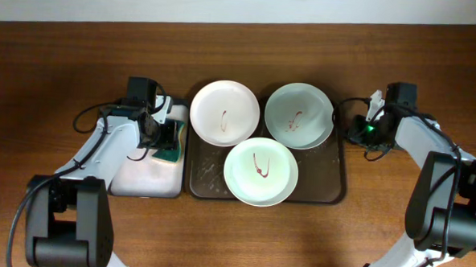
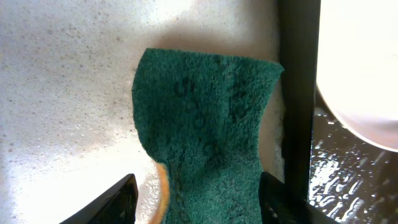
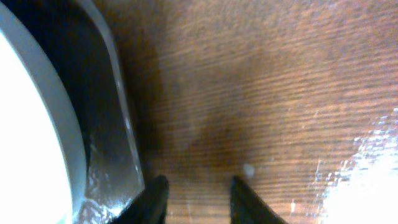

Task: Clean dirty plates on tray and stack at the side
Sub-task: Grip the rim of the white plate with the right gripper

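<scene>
Your left gripper (image 2: 196, 190) is straddling the sponge (image 2: 205, 124), jaws apart; you're needing a firm close before scrubbing the dirty plates (image 1: 260, 183).

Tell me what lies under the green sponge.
The green sponge lies on the small tray's foamy white floor; a yellow layer peeks out beneath its green top. The floor directly under it is hidden.

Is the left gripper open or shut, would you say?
Open: the left gripper straddles the green sponge, with a gap on one side.
</scene>
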Robot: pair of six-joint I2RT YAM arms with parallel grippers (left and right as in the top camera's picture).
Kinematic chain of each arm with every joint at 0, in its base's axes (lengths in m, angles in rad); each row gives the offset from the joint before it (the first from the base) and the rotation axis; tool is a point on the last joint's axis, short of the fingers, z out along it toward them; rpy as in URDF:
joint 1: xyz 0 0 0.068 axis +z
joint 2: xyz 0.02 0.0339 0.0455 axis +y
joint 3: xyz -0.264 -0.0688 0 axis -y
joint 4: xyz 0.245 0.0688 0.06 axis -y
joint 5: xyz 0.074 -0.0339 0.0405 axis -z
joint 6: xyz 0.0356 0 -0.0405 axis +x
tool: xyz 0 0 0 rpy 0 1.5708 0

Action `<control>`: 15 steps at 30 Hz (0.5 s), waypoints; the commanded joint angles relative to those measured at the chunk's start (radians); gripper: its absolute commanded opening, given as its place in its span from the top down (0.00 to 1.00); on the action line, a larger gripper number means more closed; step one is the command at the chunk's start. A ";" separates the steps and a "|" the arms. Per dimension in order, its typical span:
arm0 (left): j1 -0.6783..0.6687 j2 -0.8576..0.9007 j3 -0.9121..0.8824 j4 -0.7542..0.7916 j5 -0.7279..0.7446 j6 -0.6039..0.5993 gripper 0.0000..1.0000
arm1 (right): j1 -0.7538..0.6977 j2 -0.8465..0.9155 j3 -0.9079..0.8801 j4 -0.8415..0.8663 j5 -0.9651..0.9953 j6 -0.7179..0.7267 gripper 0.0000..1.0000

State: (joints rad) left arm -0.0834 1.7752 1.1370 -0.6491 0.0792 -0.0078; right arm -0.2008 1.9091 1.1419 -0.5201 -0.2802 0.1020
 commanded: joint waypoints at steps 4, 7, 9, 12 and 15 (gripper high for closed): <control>0.003 0.013 0.009 0.009 0.014 0.000 0.44 | 0.019 -0.093 0.226 -0.385 0.011 -0.011 0.60; 0.003 0.039 0.008 0.009 0.015 -0.005 0.39 | 0.074 -0.102 0.243 -0.563 -0.042 -0.069 0.56; 0.003 0.056 0.008 0.010 0.040 -0.007 0.38 | 0.139 -0.102 0.238 -0.614 -0.036 -0.074 0.50; 0.003 0.060 0.008 0.010 0.053 -0.007 0.41 | 0.242 -0.101 0.232 -0.617 -0.030 -0.068 0.42; 0.003 0.061 0.006 0.012 0.052 -0.007 0.53 | 0.328 -0.100 0.181 -0.575 -0.019 -0.060 0.42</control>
State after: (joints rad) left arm -0.0826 1.8198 1.1374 -0.6373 0.1200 -0.0158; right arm 0.0818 1.8183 1.3670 -1.1175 -0.3050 0.0441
